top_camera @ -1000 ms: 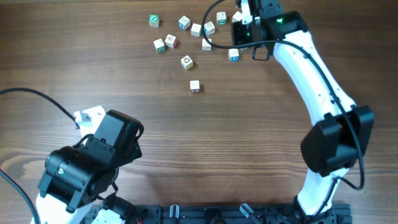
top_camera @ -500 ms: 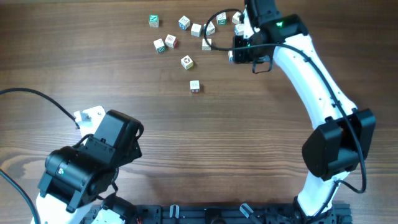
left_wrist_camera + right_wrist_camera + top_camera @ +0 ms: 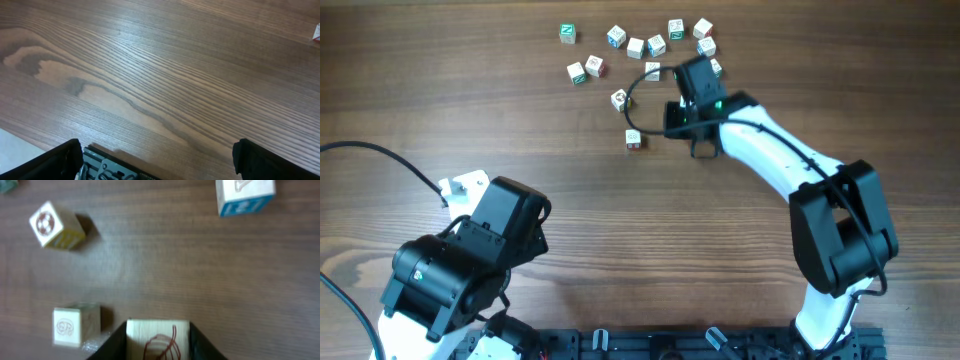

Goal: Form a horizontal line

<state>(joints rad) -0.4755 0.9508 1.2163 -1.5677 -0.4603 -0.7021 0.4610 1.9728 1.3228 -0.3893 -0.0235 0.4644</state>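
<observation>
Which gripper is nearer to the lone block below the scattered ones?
Right. The right gripper, holding a red-marked block, is close beside the lone block; the left gripper is far away, near-left.

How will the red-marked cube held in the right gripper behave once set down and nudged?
Probably stiff: the red-marked cube shows square, undented edges in the right gripper. Its flat faces suggest it would slide rather than roll. Its wood-like look suggests it is light.

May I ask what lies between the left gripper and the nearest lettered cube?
Only bare wood, as the left wrist view shows, from left gripper to cube.
</observation>
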